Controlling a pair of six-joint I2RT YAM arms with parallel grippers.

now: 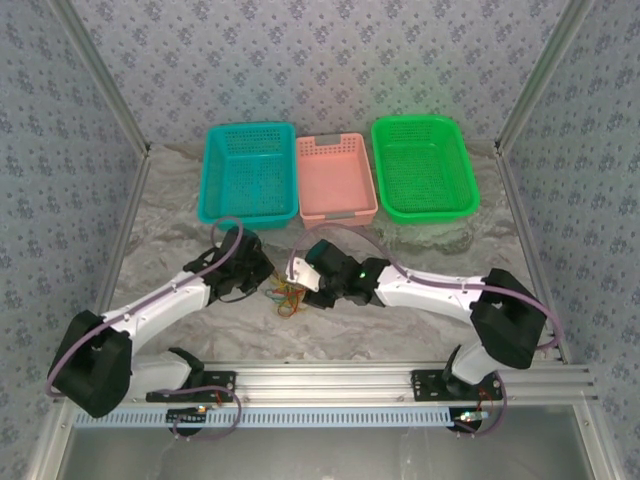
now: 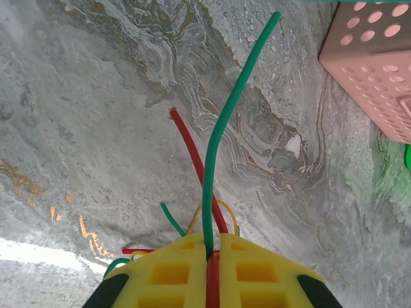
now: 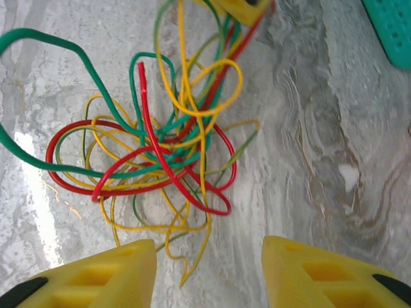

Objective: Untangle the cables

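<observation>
Left wrist view shows me my left gripper pinched tight on green and red strands of the cables, low centre of frame. On the right wrist camera my right gripper stands parted, holding nothing, the tangle spread upper left on the table.

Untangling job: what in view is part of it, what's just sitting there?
In the job: cables, a red-green-yellow tangle; left tool, shut on green and red strands; right tool, open near the tangle.
Just there: teal basket, pink basket, green basket.
</observation>
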